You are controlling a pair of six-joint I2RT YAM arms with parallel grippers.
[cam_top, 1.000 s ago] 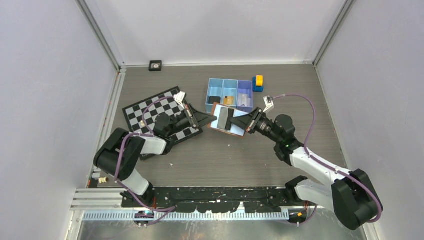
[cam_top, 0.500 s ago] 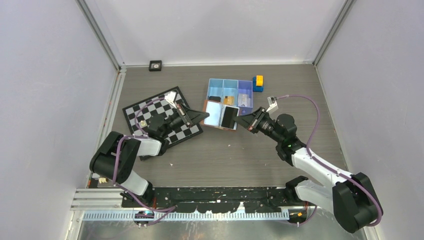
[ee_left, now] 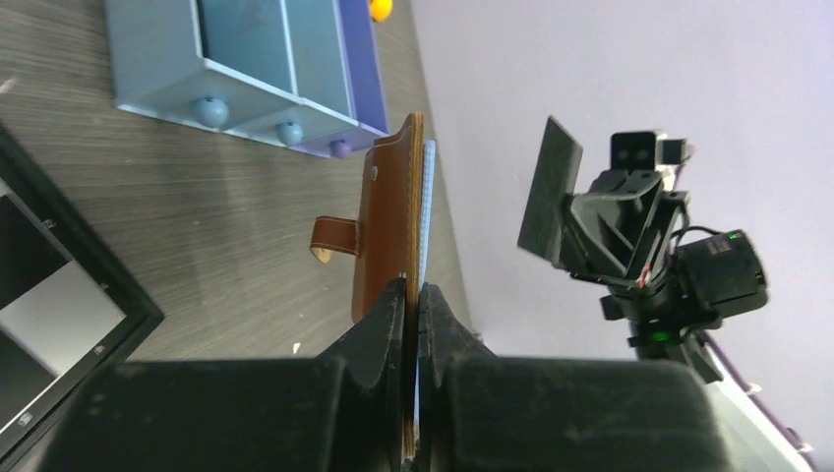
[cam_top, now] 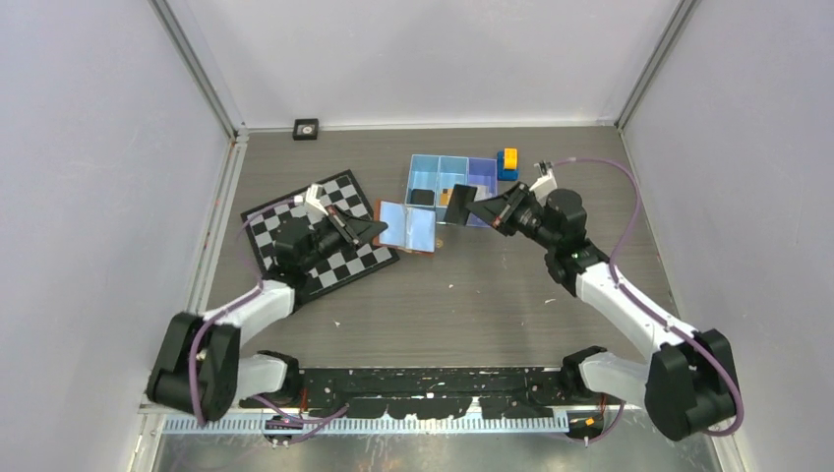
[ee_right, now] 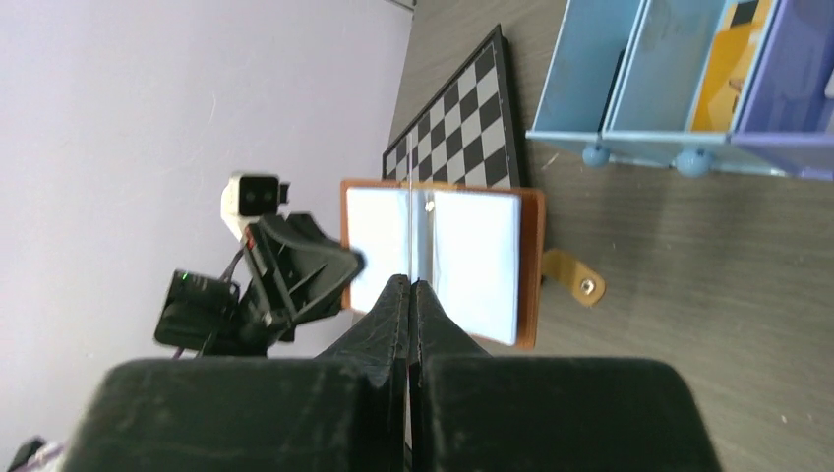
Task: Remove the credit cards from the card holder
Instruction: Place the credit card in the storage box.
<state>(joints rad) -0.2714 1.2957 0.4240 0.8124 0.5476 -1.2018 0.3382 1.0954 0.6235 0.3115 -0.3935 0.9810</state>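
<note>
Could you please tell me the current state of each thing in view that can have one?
card holder, open, strap unfastened, gripped at one edge.
left gripper, shut on the card holder.
right gripper, shut on a dark credit card, clear of the holder.
blue tray, holds an orange card in its middle compartment.

The card holder [cam_top: 406, 226] hangs open between the chessboard [cam_top: 268, 218] on its left and the tray [cam_top: 440, 156] just behind it, with its left edge pinched in the left gripper [cam_top: 377, 228]. To its right, the right gripper [cam_top: 479, 208] holds a card [cam_top: 459, 203] over the tray's near wall. A block [cam_top: 508, 163] stands at the tray's right end.
</note>
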